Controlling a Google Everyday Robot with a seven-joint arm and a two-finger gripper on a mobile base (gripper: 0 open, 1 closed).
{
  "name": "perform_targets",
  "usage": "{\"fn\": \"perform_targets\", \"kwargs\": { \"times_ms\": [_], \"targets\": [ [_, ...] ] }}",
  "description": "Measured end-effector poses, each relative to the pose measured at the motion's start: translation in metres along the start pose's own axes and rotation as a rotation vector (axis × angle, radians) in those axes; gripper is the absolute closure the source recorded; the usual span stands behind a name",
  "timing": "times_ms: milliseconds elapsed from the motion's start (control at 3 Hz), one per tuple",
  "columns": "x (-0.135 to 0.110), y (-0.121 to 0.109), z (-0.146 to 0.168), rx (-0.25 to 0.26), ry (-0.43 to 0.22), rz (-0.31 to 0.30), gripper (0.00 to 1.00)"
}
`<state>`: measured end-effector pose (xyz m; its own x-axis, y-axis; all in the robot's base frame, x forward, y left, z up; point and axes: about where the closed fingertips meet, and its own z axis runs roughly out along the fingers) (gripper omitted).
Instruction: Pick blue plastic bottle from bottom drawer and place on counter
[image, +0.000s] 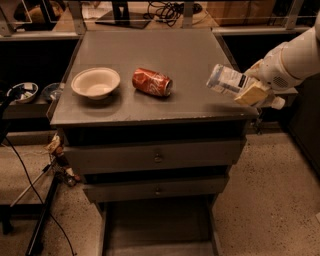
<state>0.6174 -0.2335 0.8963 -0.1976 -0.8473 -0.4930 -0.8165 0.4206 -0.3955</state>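
My gripper is at the counter's right front corner, shut on the blue plastic bottle. The bottle lies tilted, its base pointing left over the counter and its white cap sticking out to the right beyond the edge. It hangs a little above the surface. The white arm comes in from the upper right. The bottom drawer is pulled open at the foot of the cabinet and shows a bare grey tray.
A white bowl sits on the counter's left side and a crushed red soda can lies at its middle. Two shut upper drawers with round knobs face front. Cables and a stand are on the floor at left.
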Motion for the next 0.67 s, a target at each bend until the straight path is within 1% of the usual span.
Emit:
{"fn": "perform_targets", "kwargs": {
  "times_ms": [333,667],
  "targets": [
    [-0.011,-0.014,0.012,-0.034,0.011,0.03,1.0],
    [-0.019,-0.018,0.024,-0.08,0.018,0.052,1.0]
  ]
}}
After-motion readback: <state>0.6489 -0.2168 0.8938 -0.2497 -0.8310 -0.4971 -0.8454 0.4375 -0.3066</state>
